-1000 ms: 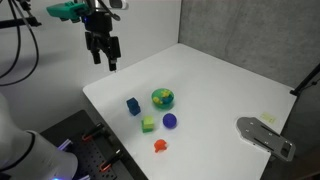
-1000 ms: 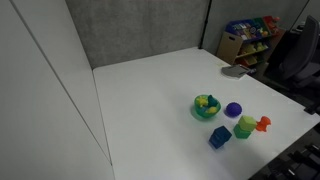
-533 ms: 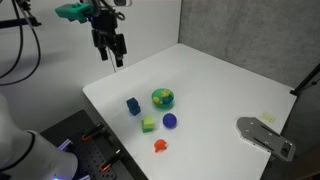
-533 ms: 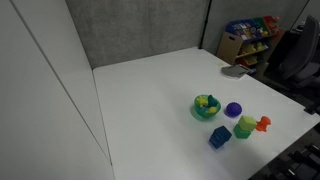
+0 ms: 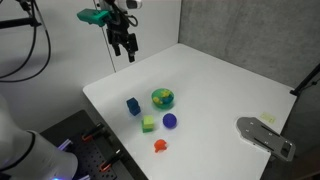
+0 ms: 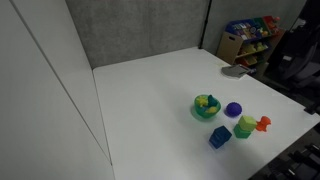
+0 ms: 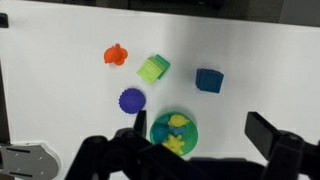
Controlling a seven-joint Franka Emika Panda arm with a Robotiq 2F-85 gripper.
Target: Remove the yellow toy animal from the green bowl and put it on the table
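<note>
The green bowl stands on the white table; it also shows in an exterior view and in the wrist view. Yellow toy animal pieces lie inside it with a blue piece. My gripper hangs high above the table near the bowl and the blue cube. In the wrist view its fingers are spread wide apart and hold nothing. The gripper is at the right edge of an exterior view that shows the bowl near the table's middle.
Around the bowl lie a blue cube, a yellow-green cube, a purple round piece and an orange-red piece. A grey metal part lies at the table's edge. Shelves with toys stand behind.
My gripper has moved to the right high over the table, nearer to above the bowl. The objects on the table have not moved.
</note>
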